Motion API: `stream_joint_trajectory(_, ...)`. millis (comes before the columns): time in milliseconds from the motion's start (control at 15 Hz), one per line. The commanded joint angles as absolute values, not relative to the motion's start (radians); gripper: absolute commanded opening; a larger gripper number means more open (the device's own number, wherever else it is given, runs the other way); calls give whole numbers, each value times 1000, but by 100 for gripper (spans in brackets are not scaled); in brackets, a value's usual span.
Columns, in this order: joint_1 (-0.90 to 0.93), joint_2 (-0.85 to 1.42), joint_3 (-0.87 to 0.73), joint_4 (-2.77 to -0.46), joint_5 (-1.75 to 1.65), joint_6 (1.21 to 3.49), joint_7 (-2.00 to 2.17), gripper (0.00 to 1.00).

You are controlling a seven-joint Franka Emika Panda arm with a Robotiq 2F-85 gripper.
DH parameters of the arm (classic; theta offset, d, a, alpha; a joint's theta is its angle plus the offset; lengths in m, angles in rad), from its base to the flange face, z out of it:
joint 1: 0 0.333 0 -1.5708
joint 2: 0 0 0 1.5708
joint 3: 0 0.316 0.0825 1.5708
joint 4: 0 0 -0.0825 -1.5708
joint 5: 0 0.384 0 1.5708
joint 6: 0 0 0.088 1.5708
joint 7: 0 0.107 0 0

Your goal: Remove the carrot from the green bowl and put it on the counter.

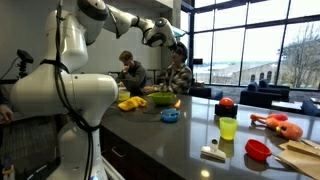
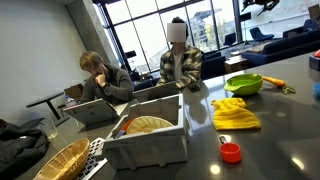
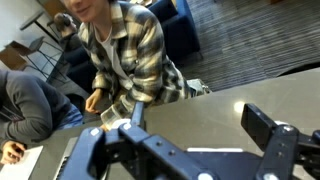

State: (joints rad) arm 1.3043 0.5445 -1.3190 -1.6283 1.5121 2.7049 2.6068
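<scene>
The green bowl (image 1: 160, 98) stands on the dark grey counter (image 1: 190, 140) in front of two seated people and also shows in an exterior view (image 2: 243, 84). The carrot (image 2: 272, 79) is a small orange piece right beside the bowl's rim, seemingly on the counter; it shows as a tiny orange spot in an exterior view (image 1: 177, 102). My gripper (image 1: 155, 33) hangs high above the bowl. In the wrist view my gripper (image 3: 200, 120) is open and empty, with bare counter (image 3: 200, 105) between the fingers.
A yellow cloth (image 2: 235, 113) lies next to the bowl. A blue bowl (image 1: 170, 116), yellow-green cup (image 1: 228, 128), red ball (image 1: 226, 103), red bowl (image 1: 258, 150) and orange-red toy (image 1: 277, 124) stand along the counter. A grey bin (image 2: 150, 140) sits further along.
</scene>
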Motion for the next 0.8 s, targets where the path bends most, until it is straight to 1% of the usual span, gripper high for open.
stream_joint_trajectory(0, 1239, 311, -1172, -1675, 1485, 2812, 2604, 100)
stream_joint_trajectory(67, 1291, 407, -1308, -1687, 1616, 2735, 2606, 100)
stream_joint_trajectory(133, 1201, 253, -1112, -1712, 1522, 2859, 2602, 100)
stream_joint_trajectory(200, 1177, 233, -1078, -1735, 1537, 2882, 2602, 100)
stream_joint_trajectory(333, 1064, 181, -923, -1760, 1568, 2944, 2606, 100)
stream_joint_trajectory(733, 662, 104, -464, -1803, 1743, 3005, 2606, 100)
